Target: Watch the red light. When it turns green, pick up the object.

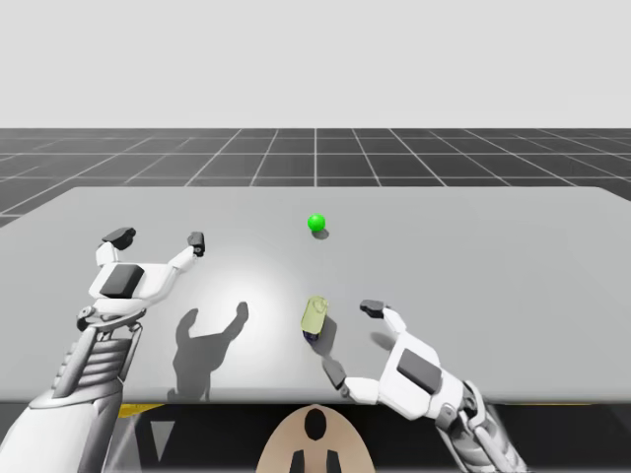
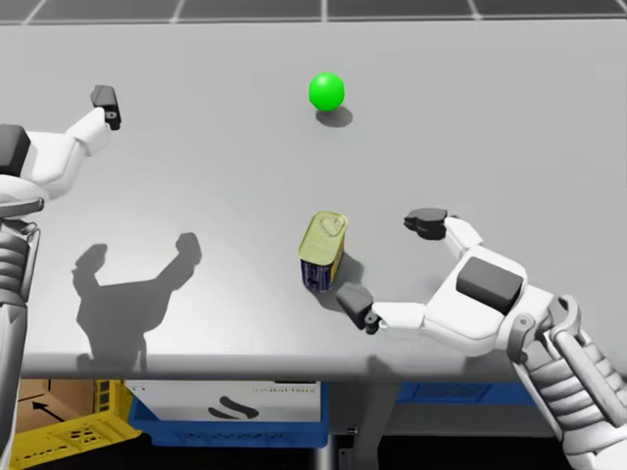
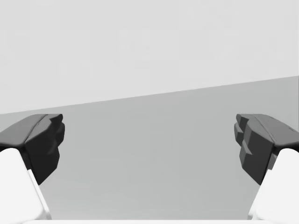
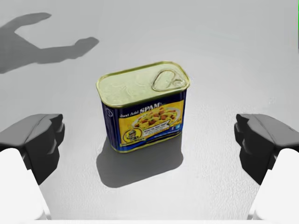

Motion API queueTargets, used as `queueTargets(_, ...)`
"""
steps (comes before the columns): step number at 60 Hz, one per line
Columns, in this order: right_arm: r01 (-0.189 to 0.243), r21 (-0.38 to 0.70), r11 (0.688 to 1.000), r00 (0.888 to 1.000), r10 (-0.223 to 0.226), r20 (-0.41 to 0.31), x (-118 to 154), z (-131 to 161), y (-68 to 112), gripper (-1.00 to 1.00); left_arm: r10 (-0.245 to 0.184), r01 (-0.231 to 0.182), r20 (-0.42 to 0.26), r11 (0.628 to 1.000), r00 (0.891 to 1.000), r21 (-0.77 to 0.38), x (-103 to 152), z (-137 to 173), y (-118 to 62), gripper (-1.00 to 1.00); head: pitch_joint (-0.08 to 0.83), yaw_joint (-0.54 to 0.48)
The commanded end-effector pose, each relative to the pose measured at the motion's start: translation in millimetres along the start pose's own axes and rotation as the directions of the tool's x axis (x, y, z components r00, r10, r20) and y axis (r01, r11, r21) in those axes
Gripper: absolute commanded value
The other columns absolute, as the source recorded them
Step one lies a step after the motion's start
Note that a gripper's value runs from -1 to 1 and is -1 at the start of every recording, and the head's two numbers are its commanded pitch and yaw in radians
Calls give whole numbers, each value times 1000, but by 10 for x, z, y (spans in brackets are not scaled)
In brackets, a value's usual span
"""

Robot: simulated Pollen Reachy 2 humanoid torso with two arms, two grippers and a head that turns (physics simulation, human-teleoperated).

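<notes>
The light (image 1: 315,223) (image 2: 326,91) is a small ball glowing green at mid-table, toward the far side. A blue rectangular can (image 1: 315,316) (image 2: 322,250) with a gold pull-ring lid stands upright near the front edge. My right gripper (image 1: 353,341) (image 2: 392,264) is open just right of the can, low over the table. In the right wrist view the can (image 4: 145,105) stands a short way ahead of the right gripper (image 4: 149,140), centred between the fingers and untouched. My left gripper (image 1: 158,238) (image 3: 149,144) hovers open and holds nothing at the far left, well away from the can.
The grey table (image 1: 493,256) stretches wide and bare on the right and at the back. Shadows of my left gripper fall left of the can. Below the front edge sit a blue crate (image 2: 225,421) and a yellow crate (image 2: 69,436).
</notes>
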Motion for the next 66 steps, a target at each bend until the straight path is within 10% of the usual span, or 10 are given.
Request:
queueTargets(1,36,189,981,999,-27,-47,-200,-241,-34,-1000,-1,1,-1,1000,1000,1,-1,5,-6,-1000,735,25)
queueTargets(50,-35,199,979,998,46,-48,-359,-1070,-118,-1000,-3,3,-1,1000,1000,-3,-6,12,-24,-1000,739,26)
queueTargets(52,-35,196,980,998,44,-42,-353,-1068,-117,-762,-3,3,-1,1000,1000,-2,-6,13,-24,-1000,739,26)
queueTargets(53,-39,180,983,999,44,-25,-355,-1055,-112,346,-2,2,-1,1000,1000,-3,-6,13,-26,-1000,738,26)
queueTargets(54,-37,182,983,999,43,-31,-352,-1051,-112,886,-3,3,-1,1000,1000,-3,-6,13,-26,-1000,737,26)
queueTargets(66,-40,179,983,998,47,-32,-351,-1001,-131,1000,-7,7,-2,1000,1000,-5,-13,14,-40,-1000,714,25)
